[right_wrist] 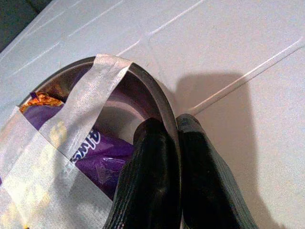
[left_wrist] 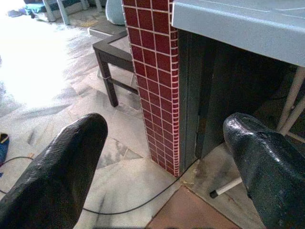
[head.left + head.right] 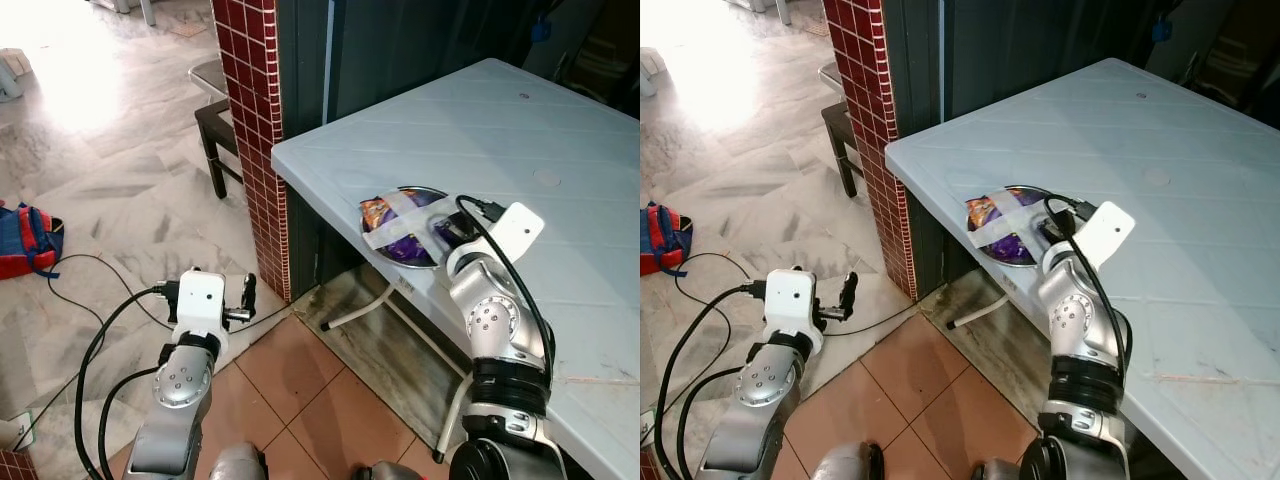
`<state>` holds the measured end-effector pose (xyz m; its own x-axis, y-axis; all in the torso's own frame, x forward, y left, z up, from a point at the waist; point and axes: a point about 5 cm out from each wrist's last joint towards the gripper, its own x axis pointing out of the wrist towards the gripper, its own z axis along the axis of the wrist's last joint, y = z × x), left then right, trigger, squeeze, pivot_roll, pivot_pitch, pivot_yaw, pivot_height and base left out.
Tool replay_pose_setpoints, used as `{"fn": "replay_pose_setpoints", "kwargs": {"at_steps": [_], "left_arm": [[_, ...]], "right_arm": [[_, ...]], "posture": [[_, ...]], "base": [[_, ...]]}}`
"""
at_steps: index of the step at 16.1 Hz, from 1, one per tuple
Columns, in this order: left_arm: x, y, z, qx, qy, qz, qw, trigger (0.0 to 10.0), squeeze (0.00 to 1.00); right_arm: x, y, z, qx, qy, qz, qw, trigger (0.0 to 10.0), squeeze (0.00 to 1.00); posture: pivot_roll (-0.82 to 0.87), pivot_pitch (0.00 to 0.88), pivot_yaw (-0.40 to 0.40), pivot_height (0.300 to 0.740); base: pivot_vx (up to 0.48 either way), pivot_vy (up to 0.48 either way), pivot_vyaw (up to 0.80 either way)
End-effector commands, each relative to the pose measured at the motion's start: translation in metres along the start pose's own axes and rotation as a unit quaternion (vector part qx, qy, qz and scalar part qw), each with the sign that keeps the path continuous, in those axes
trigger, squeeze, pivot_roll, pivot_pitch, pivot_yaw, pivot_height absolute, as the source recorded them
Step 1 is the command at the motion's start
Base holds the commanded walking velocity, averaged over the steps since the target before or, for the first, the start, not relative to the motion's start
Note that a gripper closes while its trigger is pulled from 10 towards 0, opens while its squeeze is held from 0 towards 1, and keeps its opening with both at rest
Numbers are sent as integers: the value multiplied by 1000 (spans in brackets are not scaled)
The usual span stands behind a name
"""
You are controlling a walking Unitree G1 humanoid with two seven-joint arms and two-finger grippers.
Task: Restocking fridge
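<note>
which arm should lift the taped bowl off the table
Right. The right gripper is already pinched on the rim of the taped bowl near the table edge. The left gripper hangs open over the floor, away from the bowl.

a lived-in home, tiled indoor room
marble floor (image 3: 120, 200), red-tiled pillar (image 3: 255, 120), plastic desk (image 3: 560, 140), backpack (image 3: 28, 240) dropped aside.

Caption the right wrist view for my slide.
Right tool pinches the rim of the taped metal bowl holding a purple packet.

Bowl (image 3: 404, 226) on table (image 3: 540, 140) edge
</note>
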<state>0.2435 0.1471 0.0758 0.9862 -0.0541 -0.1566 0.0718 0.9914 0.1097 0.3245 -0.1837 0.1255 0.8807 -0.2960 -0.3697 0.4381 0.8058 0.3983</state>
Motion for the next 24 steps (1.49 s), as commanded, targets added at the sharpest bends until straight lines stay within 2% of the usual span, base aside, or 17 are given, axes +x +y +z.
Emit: {"fn": "replay_pose_setpoints", "kwargs": {"at_steps": [1, 2, 3, 4, 6, 7, 8, 9, 12, 14, 15, 18, 19, 20, 22, 24], "left_arm": [[1, 0, 3, 2, -7, -2, 1000, 10000, 0], [1, 0, 2, 2, -7, -1, 1000, 10000, 0], [-1, 0, 0, 1, -5, 0, 1000, 10000, 0], [-3, 0, -1, 0, -3, 0, 1000, 10000, 0], [-6, -2, -5, -3, 4, -9, 1000, 10000, 0], [-5, -4, -5, -5, 4, -13, 1000, 10000, 0], [-5, -6, -5, -6, 3, -22, 1000, 10000, 0], [-5, -6, -5, -6, 4, -24, 1000, 10000, 0], [-2, -10, -4, -5, 4, -31, 1000, 10000, 0], [-2, -10, -4, -5, 3, -31, 999, 10000, 0], [-2, -10, -3, -5, 3, -31, 999, 10000, 0], [-2, -11, 1, -1, -5, -30, 1000, 10000, 0], [-2, -11, 1, 0, -5, -30, 1000, 10000, 0], [-2, -11, 1, 1, -5, -30, 1000, 10000, 0], [-1, -11, 1, 2, -5, -32, 999, 10000, 0], [0, -11, 1, 3, -4, -33, 999, 10000, 0]], "right_arm": [[0, -13, 5, -13, -16, -35, 999, 0, 0], [-2, -17, 8, -31, -30, -39, 998, 0, 0], [-7, -27, 11, -94, -63, -44, 993, 0, 0], [-10, -32, 10, -116, -69, -41, 990, 0, 0], [-18, -49, -1, -191, -84, -13, 978, 0, 0], [-20, -52, -5, -215, -90, 1, 973, 2275, 0], [-23, -57, -9, -244, -95, 14, 965, 10000, 0], [-23, -58, -10, -251, -94, 15, 963, 10000, 0], [-23, -75, -16, -284, -75, -27, 956, 10000, 0], [-19, -85, -19, -282, -62, -62, 955, 10000, 0], [-18, -92, -26, -242, -35, -78, 967, 10000, 0], [-18, -102, -38, -176, 9, -113, 978, 10000, 0], [-19, -102, -40, -164, 15, -119, 979, 10000, 773], [-18, -101, -44, -149, 26, -122, 981, 10000, 1000], [-19, -101, -50, -135, 47, -129, 981, 10000, 1000], [-18, -100, -53, -156, 49, -115, 980, 10000, 1000]], "posture": [[85, 28, -12, 740], [85, 28, -12, 740], [82, 24, -10, 740], [81, 20, -7, 740], [71, 10, 4, 740], [66, 10, 9, 740], [59, 11, 17, 740], [59, 11, 17, 740], [51, 14, 24, 740], [55, 14, 20, 740], [58, 14, 18, 740], [63, 14, 13, 740], [61, 14, 13, 740], [60, 15, 13, 740], [60, 14, 15, 740], [60, 15, 17, 740]], "base": [[0, 0, 0], [0, 0, 0], [0, 0, 0], [0, 0, 0], [0, 0, 0], [0, 0, 0], [0, 0, 0], [0, 0, 0], [0, 0, 0], [0, 0, 0], [0, 0, 0], [0, 0, 0], [0, 0, 0], [0, 0, 0], [0, 0, 0], [0, 0, 0]]}}
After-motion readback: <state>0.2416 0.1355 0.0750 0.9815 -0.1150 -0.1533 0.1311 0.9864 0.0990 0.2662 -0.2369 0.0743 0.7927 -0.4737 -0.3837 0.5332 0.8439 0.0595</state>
